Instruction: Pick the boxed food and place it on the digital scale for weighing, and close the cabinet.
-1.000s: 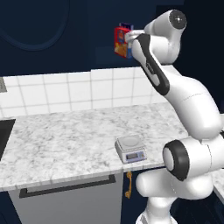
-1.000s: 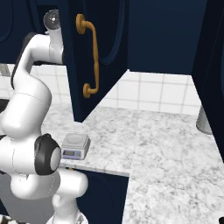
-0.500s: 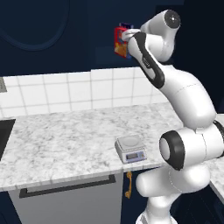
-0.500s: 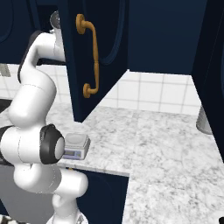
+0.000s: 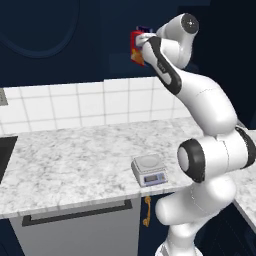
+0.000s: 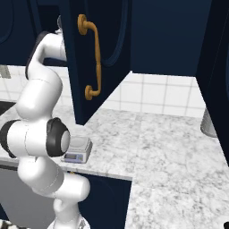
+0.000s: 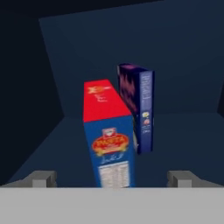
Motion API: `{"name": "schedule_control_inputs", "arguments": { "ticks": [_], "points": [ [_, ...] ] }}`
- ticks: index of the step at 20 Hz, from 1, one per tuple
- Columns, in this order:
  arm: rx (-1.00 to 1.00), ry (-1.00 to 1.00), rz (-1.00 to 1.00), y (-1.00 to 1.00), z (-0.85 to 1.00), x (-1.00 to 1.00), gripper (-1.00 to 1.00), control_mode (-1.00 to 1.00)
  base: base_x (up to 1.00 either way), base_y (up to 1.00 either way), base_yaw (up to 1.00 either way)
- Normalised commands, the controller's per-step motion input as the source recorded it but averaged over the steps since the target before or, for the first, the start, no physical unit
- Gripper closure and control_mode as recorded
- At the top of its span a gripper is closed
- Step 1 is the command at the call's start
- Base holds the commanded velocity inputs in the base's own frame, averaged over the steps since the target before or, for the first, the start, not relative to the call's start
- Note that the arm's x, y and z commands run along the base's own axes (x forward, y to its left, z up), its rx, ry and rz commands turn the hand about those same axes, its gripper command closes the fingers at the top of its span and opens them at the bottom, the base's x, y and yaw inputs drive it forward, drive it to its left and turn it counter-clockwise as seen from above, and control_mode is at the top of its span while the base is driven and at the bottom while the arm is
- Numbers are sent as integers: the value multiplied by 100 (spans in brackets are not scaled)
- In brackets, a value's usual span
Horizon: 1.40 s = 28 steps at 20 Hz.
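The boxed food [image 7: 107, 131] stands upright on the shelf of the open cabinet [image 6: 112, 53], showing a red face and a blue side with an oval logo. My gripper [image 7: 111, 179] is open just in front of it, one fingertip [image 7: 41, 178] on each side of the box, neither touching it. From the left base view the box [image 5: 135, 52] shows up high, with my hand [image 5: 145, 42] right against it. The digital scale [image 5: 148, 169] sits bare at the counter's front edge, also seen beside my base [image 6: 78, 150].
A narrower blue-purple box [image 7: 140, 105] stands close behind the red one on its right. The open navy door with its gold handle [image 6: 91, 58] juts out over the counter above the scale. A grey drawer [image 5: 75, 215] lies below the counter. A metal container [image 6: 210, 123] stands far right.
My hand has pushed a little further into the cabinet towards the red box while the elbow rose. The jaws have stayed wide open. Box and scale have not moved.
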Motion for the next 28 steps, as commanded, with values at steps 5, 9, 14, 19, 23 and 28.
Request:
{"name": "schedule_control_inputs", "arguments": {
  "ticks": [5,9,14,19,23,28],
  "points": [
    [0,0,0,6,-1,25,-100,-100,0,0,0],
    [0,0,0,0,-9,18,-100,-100,0,0,0],
    [2,0,0,0,-23,20,-100,-100,0,0,0],
    [0,0,0,0,-9,28,-100,-100,0,0,0],
    [0,0,0,1,-6,27,-100,-100,0,0,0],
    [1,0,0,15,-12,21,100,-100,0,0,0]
  ]
}}
